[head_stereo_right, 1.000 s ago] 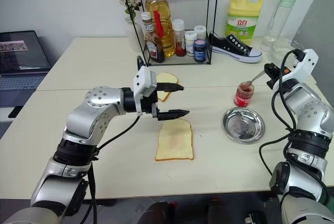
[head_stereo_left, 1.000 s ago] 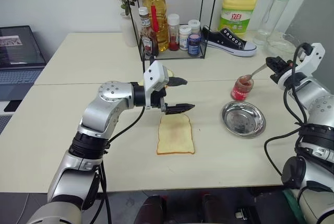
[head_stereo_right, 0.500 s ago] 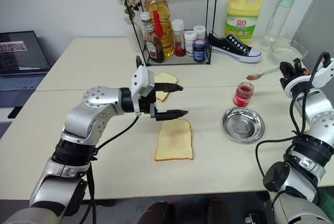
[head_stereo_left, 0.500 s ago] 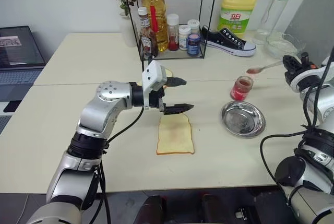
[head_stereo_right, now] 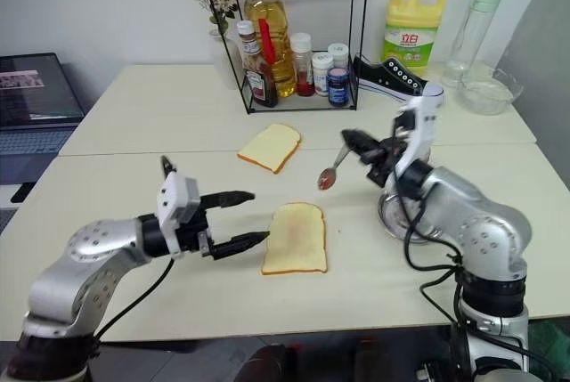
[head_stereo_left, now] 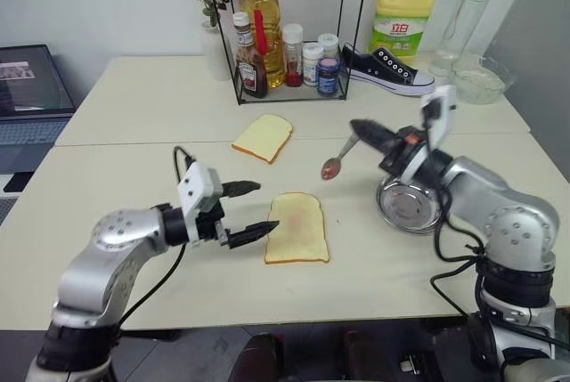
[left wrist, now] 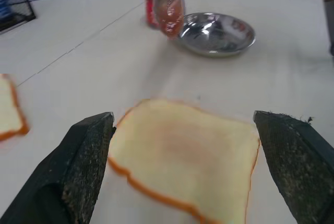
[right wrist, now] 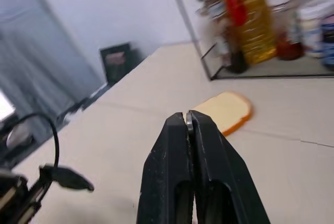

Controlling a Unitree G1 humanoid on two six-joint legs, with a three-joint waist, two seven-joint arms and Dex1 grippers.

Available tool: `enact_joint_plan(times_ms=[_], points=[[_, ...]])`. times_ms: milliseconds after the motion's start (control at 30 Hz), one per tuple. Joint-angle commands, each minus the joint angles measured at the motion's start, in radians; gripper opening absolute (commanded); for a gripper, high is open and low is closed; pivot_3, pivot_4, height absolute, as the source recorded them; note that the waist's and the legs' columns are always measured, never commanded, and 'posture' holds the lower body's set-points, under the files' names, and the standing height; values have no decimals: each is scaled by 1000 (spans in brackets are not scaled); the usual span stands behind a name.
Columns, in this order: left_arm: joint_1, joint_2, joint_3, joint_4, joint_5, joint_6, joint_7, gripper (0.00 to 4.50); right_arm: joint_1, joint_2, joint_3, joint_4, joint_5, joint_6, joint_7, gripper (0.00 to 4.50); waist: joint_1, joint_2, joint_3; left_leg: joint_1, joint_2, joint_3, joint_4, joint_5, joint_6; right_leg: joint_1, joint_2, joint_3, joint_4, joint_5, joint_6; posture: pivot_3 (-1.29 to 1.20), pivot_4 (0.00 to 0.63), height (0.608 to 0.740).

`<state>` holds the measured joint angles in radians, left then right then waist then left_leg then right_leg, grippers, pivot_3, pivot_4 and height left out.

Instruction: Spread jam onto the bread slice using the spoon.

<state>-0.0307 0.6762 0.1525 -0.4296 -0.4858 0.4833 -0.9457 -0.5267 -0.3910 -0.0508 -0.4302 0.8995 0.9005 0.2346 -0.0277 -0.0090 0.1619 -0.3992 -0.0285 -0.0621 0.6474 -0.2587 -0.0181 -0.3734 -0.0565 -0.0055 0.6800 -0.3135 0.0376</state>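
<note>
Your right tool [head_stereo_left: 363, 129] is clamped on the spoon [head_stereo_left: 339, 156], jam [head_stereo_left: 330, 169] loaded, mid-frame above the faintly smeared bread slice [head_stereo_left: 297, 228]; left tool [head_stereo_left: 256, 212] gapes empty, spreading remains.

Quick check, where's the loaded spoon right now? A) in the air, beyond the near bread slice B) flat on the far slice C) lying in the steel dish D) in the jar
A: the right gripper holds the spoon in the air, jam in its bowl, beyond the bread slice.
</note>
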Motion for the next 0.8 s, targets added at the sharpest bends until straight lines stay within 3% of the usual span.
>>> enact_joint_plan(times_ms=[33, 233, 400, 600, 800], points=[[98, -4, 62, -77, 9, -46, 47, 4500, 22, -30, 118, -35, -141, -129, 126, 22, 3, -1, 0, 0, 0, 0, 0, 0, 0, 0, 0, 0, 0, 0, 0, 0, 150, 740], [239, -27, 56, -159, 17, -79, 99, 4500, 49, -40, 284, 33, -365, -326, 271, 22, 2, -1, 0, 1, 0, -1, 0, 0, 0, 0, 0, -1, 0, 1, -1, 0, 150, 740], [261, -37, 24, -171, 35, -97, 122, 4500, 63, -21, 339, 87, -476, -446, 344, 22, 3, -1, 0, 1, 1, -2, 0, 0, -1, 0, 0, -2, 0, 1, -1, 0, 150, 740], [281, -31, 27, -175, 31, -106, 132, 4500, 88, -14, 348, 78, -522, -553, 436, 22, 3, -1, 0, 1, 1, -2, 0, 0, -1, 0, 0, -2, 0, 1, -1, 0, 150, 740], [302, -31, 30, -175, 28, -116, 130, 4500, 117, -17, 324, 28, -467, -524, 507, 22, 3, -1, 0, 1, 1, -2, 0, 0, -1, 0, 0, -2, 0, 1, -1, 0, 150, 740]])
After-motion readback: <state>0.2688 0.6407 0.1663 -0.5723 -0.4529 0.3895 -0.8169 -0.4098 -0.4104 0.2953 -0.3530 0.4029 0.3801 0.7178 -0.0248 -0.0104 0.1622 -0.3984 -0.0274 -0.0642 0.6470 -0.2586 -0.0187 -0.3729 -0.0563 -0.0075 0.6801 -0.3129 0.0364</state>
